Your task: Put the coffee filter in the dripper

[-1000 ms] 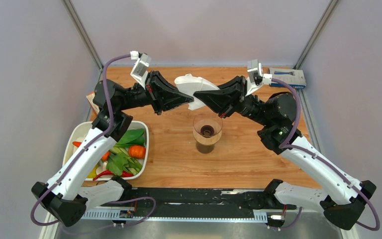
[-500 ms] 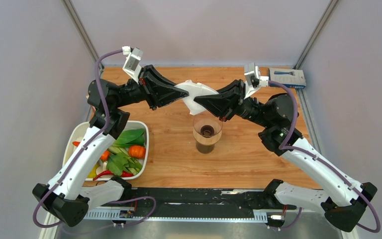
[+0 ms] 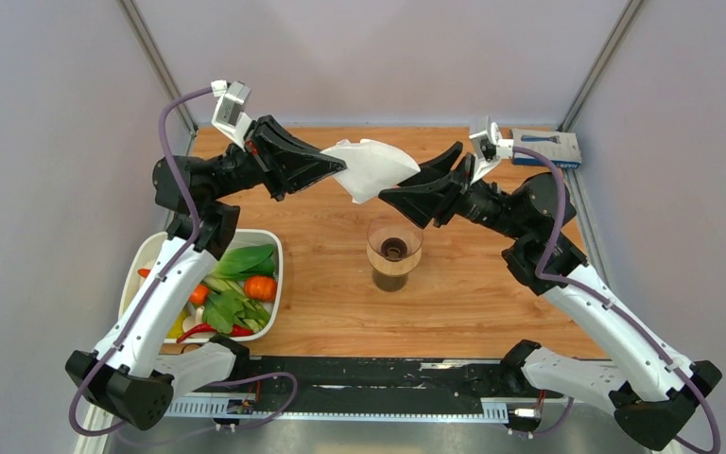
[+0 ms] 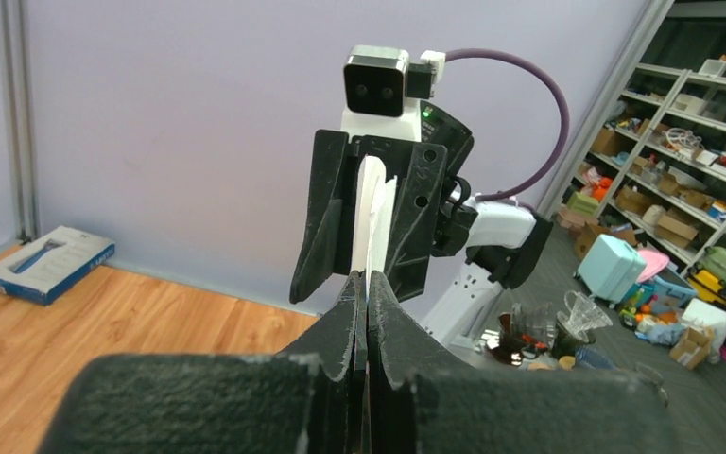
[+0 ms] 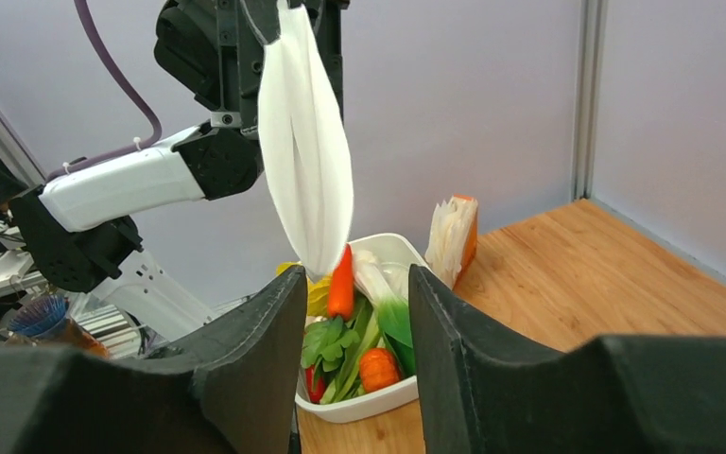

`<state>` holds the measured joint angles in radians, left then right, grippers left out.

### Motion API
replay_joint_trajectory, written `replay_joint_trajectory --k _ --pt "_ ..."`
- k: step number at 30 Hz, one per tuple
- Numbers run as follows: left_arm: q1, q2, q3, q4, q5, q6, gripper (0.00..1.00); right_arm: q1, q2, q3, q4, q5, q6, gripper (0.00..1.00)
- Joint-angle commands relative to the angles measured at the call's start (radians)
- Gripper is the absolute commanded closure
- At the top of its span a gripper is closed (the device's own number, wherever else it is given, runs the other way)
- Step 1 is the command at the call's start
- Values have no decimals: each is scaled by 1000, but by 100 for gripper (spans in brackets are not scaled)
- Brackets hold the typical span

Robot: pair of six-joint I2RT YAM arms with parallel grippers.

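The right fingers (image 5: pixel 246 369) have parted, freeing the filter (image 3: pixel 371 168); the left fingers (image 3: pixel 319 166) alone pinch it, at 12 o'clock from the dripper (image 3: pixel 394 248); placement pending.

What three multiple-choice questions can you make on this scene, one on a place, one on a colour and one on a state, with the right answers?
1. Where does the dripper stand?
A. in a tray
B. on the table, between the two arms
C. on a box

2. What colour is the filter?
A. brown
B. white
C. blue

3. How do the right fingers stand?
A. shut on the filter
B. shut on the dripper
C. open

Answers:
1 B: it stands on bare wood at the middle of the table.
2 B: the sheet looks white in every view.
3 C: the right wrist view shows a clear gap between them, and only the left fingers pinch the filter.
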<state>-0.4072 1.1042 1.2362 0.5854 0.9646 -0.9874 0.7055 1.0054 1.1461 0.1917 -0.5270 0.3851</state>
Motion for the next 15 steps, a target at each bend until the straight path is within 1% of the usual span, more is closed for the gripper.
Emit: replay_joint_trajectory --k 1,4,5,8,10,11,12,15 --pt "12 7 -20 100 7 -65 100 -44 -43 36 -33 -37 -8 54" --pt "12 10 -25 106 8 -70 100 -67 -37 55 -35 -42 -9 52" --pt "12 12 -25 112 8 -75 100 -71 -33 61 -35 -46 -8 50" --pt "12 18 -22 118 7 -83 100 -72 -14 81 -35 -63 2 35" --pt "11 21 -21 119 10 -89 100 -72 -1 95 -35 -82 8 33" --pt "11 20 -22 119 12 -90 100 -71 3 101 -34 -89 9 35" --pt "12 21 -25 118 12 -90 100 -72 5 105 -34 -93 6 42" --pt "12 16 -34 117 17 -87 100 -73 2 109 -32 -103 -15 83"
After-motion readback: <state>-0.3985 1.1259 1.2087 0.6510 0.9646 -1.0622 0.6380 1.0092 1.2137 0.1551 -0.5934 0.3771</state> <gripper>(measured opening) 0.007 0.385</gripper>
